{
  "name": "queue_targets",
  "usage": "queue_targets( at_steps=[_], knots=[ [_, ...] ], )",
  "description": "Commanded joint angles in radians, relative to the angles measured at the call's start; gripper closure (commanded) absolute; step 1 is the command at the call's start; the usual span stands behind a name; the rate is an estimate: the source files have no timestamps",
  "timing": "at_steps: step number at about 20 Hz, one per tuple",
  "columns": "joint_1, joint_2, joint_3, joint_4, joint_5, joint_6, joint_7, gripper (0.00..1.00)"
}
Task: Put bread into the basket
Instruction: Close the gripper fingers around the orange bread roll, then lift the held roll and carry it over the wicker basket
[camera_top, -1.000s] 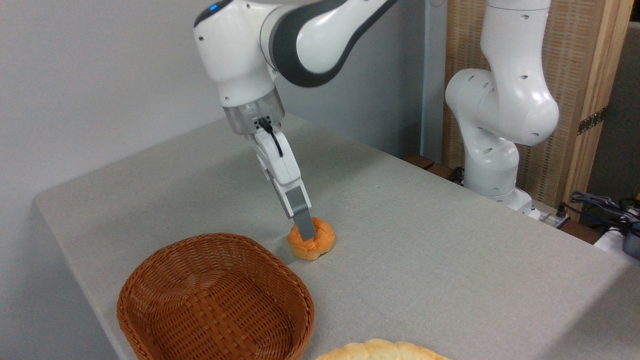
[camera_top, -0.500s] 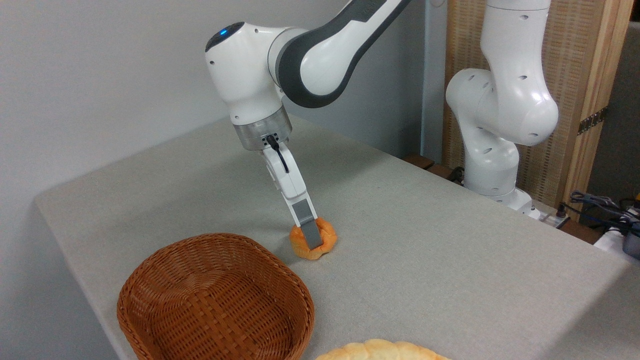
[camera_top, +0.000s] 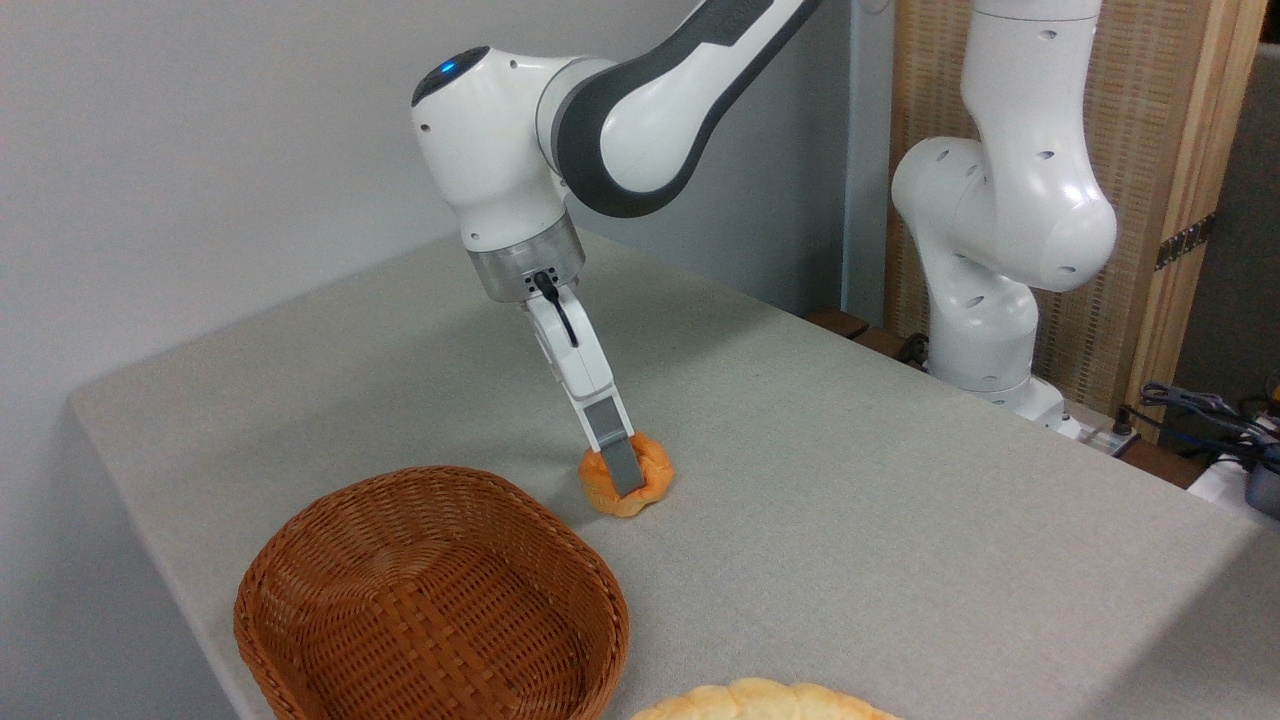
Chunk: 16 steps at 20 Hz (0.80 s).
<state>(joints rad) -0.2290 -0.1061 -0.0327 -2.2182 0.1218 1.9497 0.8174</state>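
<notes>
- Bread (camera_top: 650, 480) on the tabletop (camera_top: 850, 520), just past the basket (camera_top: 430, 600) rim — upper right of it.
- Gripper (camera_top: 625, 480) down on the bread, near finger across its front; far finger hidden, so grip impossible to tell.
- Pale scalloped loaf (camera_top: 760, 702) right of the basket.

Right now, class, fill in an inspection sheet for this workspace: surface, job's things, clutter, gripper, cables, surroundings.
Surface: grey table, no spills seen.
Job's things: bun on the table, just right of and behind the basket; basket holds nothing.
Clutter: pale loaf at the bottom edge, partly cut off.
Gripper: gripper down on the bun, near finger across its front; far finger hidden, so grip cannot be told.
Cables: bundle off the table, far right.
Surroundings: plain wall, wooden panel.
</notes>
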Motion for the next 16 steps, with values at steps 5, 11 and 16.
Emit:
queue_targets(
  at_steps=[5, 11, 16],
  knots=[
    [-0.004, -0.007, 0.002, -0.006, 0.007, 0.011, 0.014, 0.72],
    [-0.004, 0.025, 0.001, 0.127, 0.015, -0.104, 0.012, 0.75],
    [-0.001, 0.078, 0.039, 0.349, 0.004, -0.334, 0.153, 0.75]
  ],
)
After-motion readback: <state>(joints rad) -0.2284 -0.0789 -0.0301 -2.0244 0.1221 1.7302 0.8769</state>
